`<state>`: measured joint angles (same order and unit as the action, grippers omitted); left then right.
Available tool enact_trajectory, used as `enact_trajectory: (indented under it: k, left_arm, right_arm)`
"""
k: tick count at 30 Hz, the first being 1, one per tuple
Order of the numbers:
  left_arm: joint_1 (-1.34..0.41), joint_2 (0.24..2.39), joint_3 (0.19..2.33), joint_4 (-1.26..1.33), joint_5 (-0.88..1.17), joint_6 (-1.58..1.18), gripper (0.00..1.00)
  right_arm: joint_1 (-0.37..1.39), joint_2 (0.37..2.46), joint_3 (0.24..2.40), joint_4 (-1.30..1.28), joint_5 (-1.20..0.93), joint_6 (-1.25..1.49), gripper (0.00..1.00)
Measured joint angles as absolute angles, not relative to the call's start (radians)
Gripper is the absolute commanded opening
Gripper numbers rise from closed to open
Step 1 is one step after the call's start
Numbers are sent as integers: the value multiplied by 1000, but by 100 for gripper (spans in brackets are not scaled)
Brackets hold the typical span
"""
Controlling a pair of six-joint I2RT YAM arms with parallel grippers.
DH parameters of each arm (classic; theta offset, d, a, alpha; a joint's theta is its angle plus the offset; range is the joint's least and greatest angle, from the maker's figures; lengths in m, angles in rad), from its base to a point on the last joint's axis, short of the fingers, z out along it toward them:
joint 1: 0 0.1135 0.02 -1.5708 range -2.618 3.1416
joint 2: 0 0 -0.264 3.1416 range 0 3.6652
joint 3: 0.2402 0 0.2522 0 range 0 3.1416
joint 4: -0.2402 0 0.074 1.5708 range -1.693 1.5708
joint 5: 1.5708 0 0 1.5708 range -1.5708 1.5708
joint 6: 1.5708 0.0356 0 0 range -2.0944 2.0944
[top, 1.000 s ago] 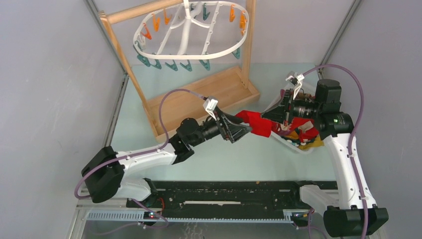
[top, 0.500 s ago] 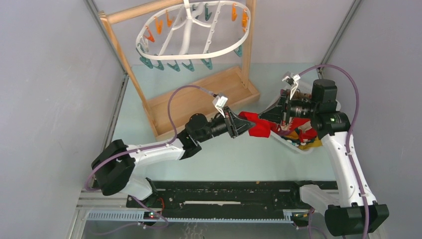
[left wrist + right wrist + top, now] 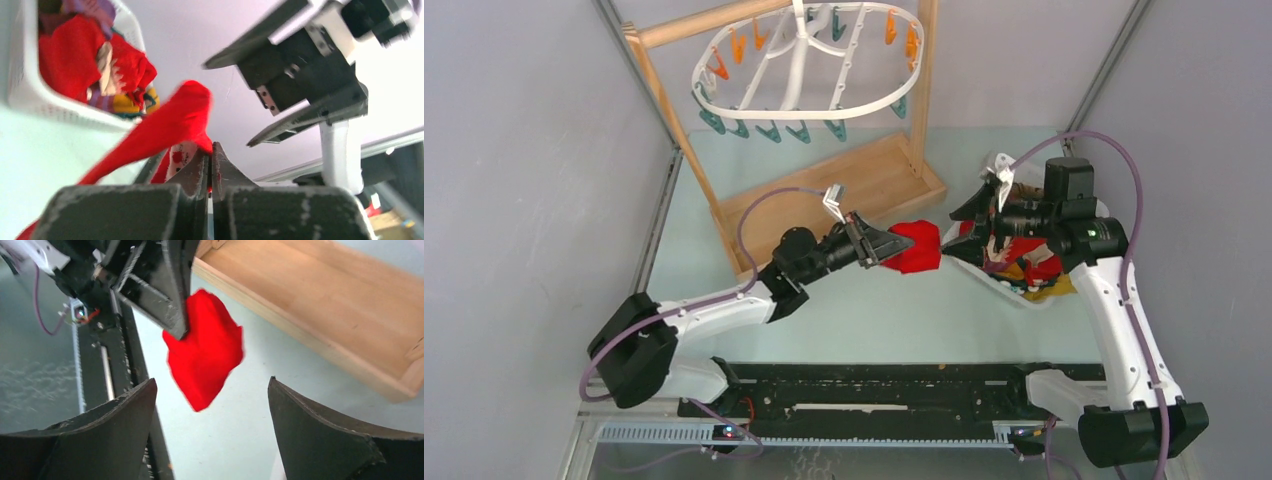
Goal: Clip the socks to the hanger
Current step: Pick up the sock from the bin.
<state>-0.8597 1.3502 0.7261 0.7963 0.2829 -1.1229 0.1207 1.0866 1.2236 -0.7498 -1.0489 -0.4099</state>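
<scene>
1. Transfer of one sock is the step in hand, as I read it. The left gripper point(image 3: 210, 167) has its jaws pressed together on the edge of a plain red fabric sock point(image 3: 916, 247), which dangles from them and looks to be off the pale green desk point(image 3: 874, 310).
2. The right gripper point(image 3: 211, 385) faces it with jaws wide apart and nothing between them. The sock sits just ahead of their gap, apart from both fingers.
3. The large white oval plastic hanger point(image 3: 864, 105) hangs on the wooden stand point(image 3: 714, 22), well beyond the left jaws and above them. Teal clothespins point(image 3: 769, 131) line its nearer rim and orange clothespins point(image 3: 739, 45) its farther one. No sock is clipped, so the task looks barely begun.
4. The next move probably calls for handing the sock to the right jaws. The freed left jaws could then squeeze a teal pin open while the right jaws feed in an edge. The sock is bunched, so a clean edge must be presented.
5. A white perforated plastic basket point(image 3: 25, 100), beneath and behind the right jaws, holds the other socks point(image 3: 1034, 268), which are red, yellow and purple.
6. The stand's wooden tray base point(image 3: 874, 170) lies just beside the left jaws. Its upright post point(image 3: 923, 90) stands between the right jaws and the hanger's end. The hanger may swing when pushed.
</scene>
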Motion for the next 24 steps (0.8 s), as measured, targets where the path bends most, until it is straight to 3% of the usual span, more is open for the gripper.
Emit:
enact_trajectory:
  k: [4, 9, 15, 24]
  left_arm:
    - [-832, 1300, 633, 748, 267, -1340, 0]
    - [-831, 1286, 580, 688, 252, -1578, 0]
    - [-831, 1249, 565, 678, 199, -1767, 0]
    - [-835, 1178, 522, 678, 91, -1934, 0]
  right_arm:
    - [120, 1035, 1235, -862, -1106, -747, 95]
    - [196, 926, 1163, -942, -1145, -1116, 94]
    - [432, 809, 958, -735, -969, -1118, 93]
    - [785, 701, 674, -254, -422, -991, 91]
